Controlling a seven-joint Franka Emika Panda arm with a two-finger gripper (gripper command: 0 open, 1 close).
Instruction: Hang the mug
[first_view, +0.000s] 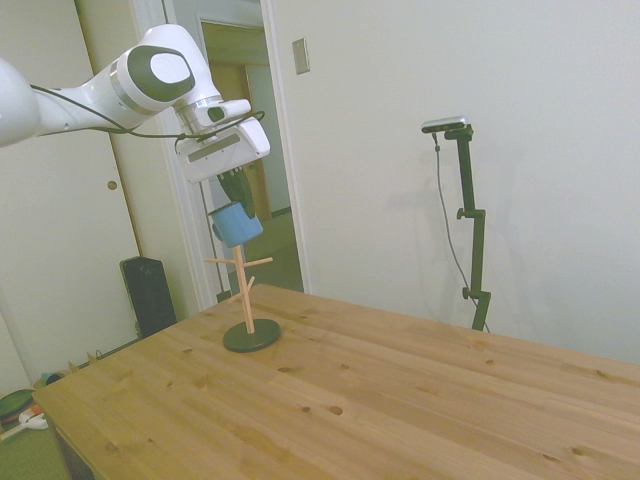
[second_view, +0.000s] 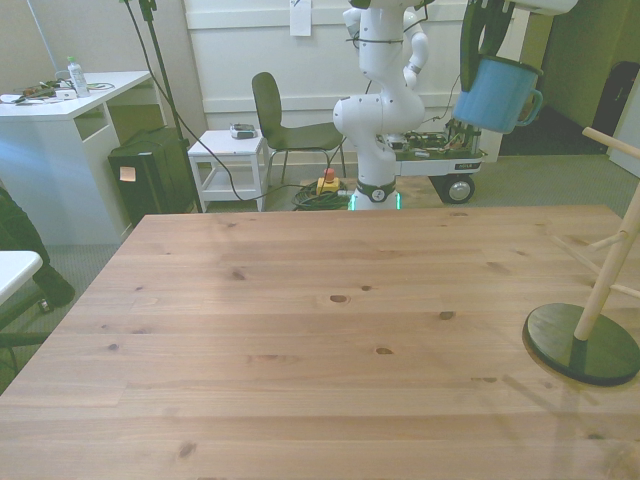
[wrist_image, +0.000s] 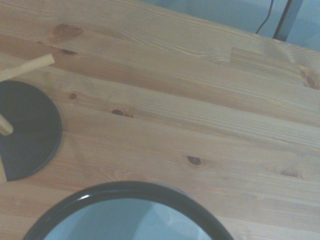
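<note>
Desk (second_view: 300, 340) bare up close; mug (second_view: 497, 92) aloft, clenched in claw (second_view: 480, 45), at 12 o'clock above rack (first_view: 247, 300). Could miss a peg, bump rack, topple it.

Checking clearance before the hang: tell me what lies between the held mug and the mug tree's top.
Nothing: in the side view, only open air separates the mug, shut in the gripper, from the mug tree below.

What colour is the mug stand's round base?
Dark, near black, base; clearest in the front view.
</note>
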